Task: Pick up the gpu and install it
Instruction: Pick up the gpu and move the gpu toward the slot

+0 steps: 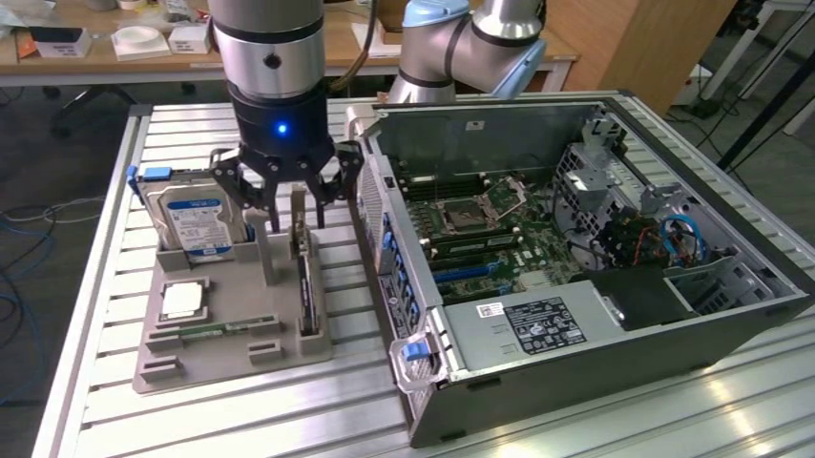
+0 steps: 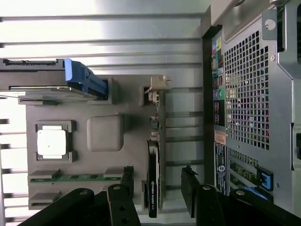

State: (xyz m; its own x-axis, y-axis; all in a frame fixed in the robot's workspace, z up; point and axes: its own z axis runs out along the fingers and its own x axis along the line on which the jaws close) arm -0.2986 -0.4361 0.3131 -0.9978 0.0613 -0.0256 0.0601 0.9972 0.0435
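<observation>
**A:** Hangs over the grey tray (image 1: 229, 367) with the gripper (image 1: 301, 205) spread wide. Holds nothing.

**B:** Agreed. Straddles the gpu (image 2: 153, 188), one finger to each side, and seems to touch neither face.

**A:** As for the card: stands on its long edge in a slot of the tray, pale bracket at the end toward the hard drive (image 1: 191, 224). Sits just beside the open computer case (image 1: 574, 401).

**B:** Could go wrong in a few ways from here. Might shove the thin board sideways and tilt it in the slot if closed off-centre.

**A:** Might also clamp on raised parts rather than flat board, then slip or twist on the lift.

**B:** Worth minding the hard drive too. Stands upright on the exterior view's left, near enough to catch an outer finger if lowered askew.

**A:** And with so little room between tray and case, could clip the bracket on the case rim when carried across.

**B:** Hard to judge depth, though. Cannot tell how far down the card's faces a grip would land. Too shallow, and likely to pivot loose.
</observation>
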